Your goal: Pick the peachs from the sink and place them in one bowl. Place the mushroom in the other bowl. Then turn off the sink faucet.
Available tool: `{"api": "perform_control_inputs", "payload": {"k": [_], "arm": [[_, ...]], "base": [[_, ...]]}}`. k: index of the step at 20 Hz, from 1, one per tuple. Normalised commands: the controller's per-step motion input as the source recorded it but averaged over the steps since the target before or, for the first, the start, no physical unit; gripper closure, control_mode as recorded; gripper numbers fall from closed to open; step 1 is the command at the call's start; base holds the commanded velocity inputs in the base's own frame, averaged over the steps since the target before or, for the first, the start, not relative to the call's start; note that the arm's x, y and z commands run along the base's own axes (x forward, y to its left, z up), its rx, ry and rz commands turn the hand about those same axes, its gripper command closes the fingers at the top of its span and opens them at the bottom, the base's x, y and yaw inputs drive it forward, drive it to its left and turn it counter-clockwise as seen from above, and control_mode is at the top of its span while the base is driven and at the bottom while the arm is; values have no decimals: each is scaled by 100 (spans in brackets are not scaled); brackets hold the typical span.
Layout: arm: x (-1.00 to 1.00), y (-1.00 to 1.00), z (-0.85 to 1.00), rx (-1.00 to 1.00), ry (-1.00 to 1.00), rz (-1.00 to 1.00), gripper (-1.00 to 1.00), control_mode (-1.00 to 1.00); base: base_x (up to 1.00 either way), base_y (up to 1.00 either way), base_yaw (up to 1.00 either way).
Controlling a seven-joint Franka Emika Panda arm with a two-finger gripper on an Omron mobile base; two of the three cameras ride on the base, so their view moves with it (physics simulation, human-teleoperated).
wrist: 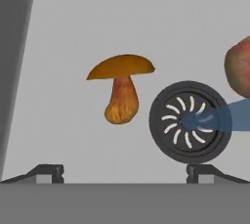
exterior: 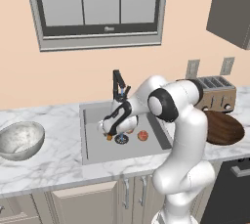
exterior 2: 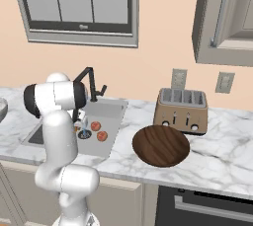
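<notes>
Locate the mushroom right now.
The mushroom lies on the sink floor just left of the drain in the hand view, ahead of the open tool.

You see the sink point(exterior: 93, 147) set into the counter point(exterior: 49, 167), the faucet point(exterior: 117, 83) standing behind it. In the basin, the mushroom point(wrist: 122, 91) lies just left of the drain point(wrist: 190, 122), with two peaches point(exterior: 143, 135) to the drain's right. The stone bowl point(exterior: 19, 140) sits on the counter left of the sink; the wooden bowl point(exterior 2: 161, 145) sits right of it, before the toaster point(exterior 2: 182, 110).
</notes>
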Motion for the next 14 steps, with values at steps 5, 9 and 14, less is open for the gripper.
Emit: {"api": "perform_control_inputs", "payload": {"k": [5,9,14], "arm": [[31,7,-22,-1,0,-1,-100,-100],[31,12,-22,-4,0,-1,-100,-100],[27,11,-26,-6,0,-2,-100,-100]], "base": [[0,0,0],[0,0,0],[0,0,0]]}}
